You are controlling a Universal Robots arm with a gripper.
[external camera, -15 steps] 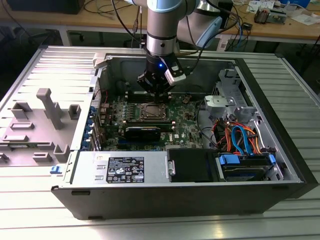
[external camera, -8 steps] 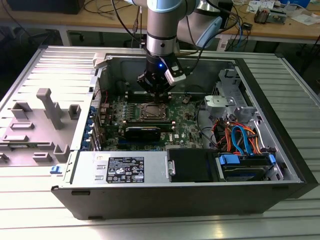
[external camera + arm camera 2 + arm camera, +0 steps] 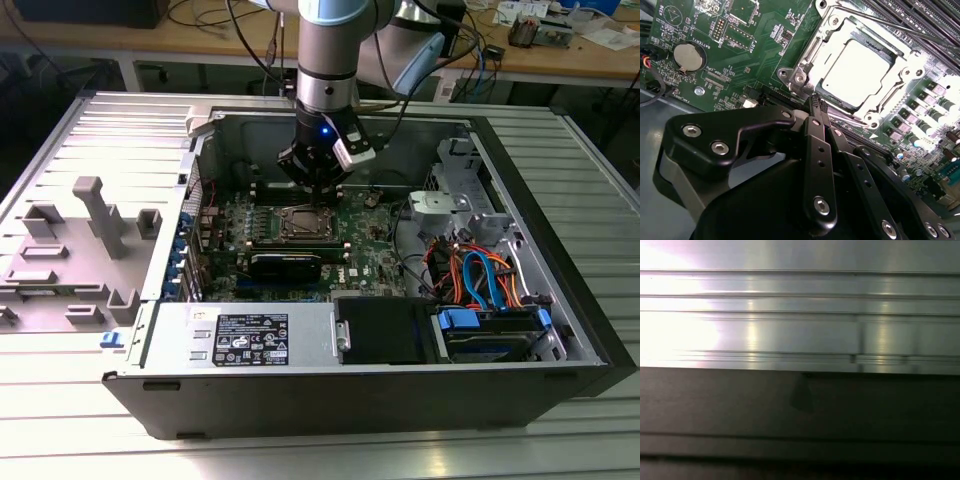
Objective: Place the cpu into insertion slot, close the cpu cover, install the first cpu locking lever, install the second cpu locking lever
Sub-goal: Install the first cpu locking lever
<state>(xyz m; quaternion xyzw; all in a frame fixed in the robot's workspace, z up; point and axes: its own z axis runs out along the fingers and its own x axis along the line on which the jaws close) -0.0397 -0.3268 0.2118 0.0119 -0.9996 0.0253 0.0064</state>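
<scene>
The cpu (image 3: 857,70) lies flat in its socket on the green motherboard, silver top up. The cpu cover (image 3: 890,97), a silver frame, lies down around it, and the chip shows through its window. A thin locking lever (image 3: 880,21) runs along the socket's far side; whether it is latched I cannot tell. My gripper (image 3: 815,102) hangs just above the socket's corner with its black fingers pressed together and nothing between them. In the exterior view the gripper (image 3: 316,188) stands upright over the socket (image 3: 305,222) inside the open computer case.
A coin battery (image 3: 688,56) sits on the board beside the socket. A black heatsink block (image 3: 285,265) lies nearer the power supply (image 3: 240,335). Blue and orange cables (image 3: 480,280) fill the exterior view's right. A grey fixture (image 3: 90,240) stands outside. Ribbed aluminium table (image 3: 800,315) meets a dark wall (image 3: 800,405).
</scene>
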